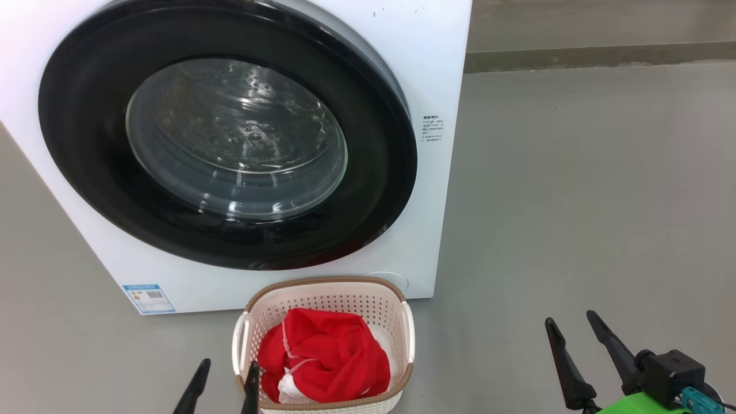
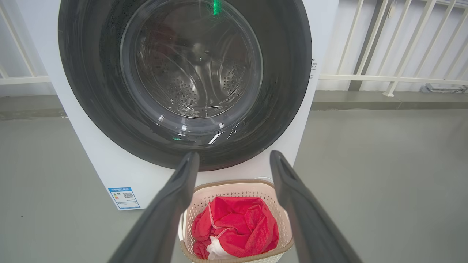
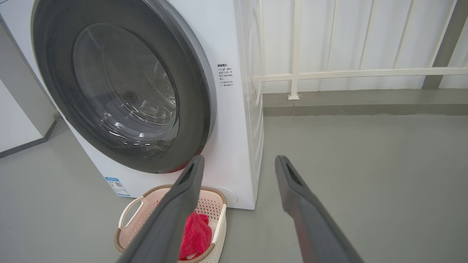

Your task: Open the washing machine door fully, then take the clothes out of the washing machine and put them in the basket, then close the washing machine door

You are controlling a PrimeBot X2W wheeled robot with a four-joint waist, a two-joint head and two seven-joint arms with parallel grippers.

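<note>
Left claw low at the near left, both fingers spread wide, nothing between them. Its inner finger overlaps the basket's near-left corner in the head view; contact cannot be told. In the left wrist view the left claw frames the basket from above and looks clear of it.

Right claw off to the right over bare grey floor, also spread wide, holding and touching nothing, well apart from basket and machine. A green part sits at its wrist. In its own view the right claw points at the machine's right front corner.

Surroundings: white railing behind a low grey kerb at the back. Nothing lies on the floor between the claws and the machine except the basket.

Washing machine stands on the floor, with a blue label at its lower left, small printed text right of the door and a round cap at the bottom right. Washing machine door is shut, flush with the front. The steel drum shows through the glass with no fabric seen inside.

Basket sits on the floor just in front of the machine, below the door. Red clothes are bunched inside it, with a white bit at the near edge.
</note>
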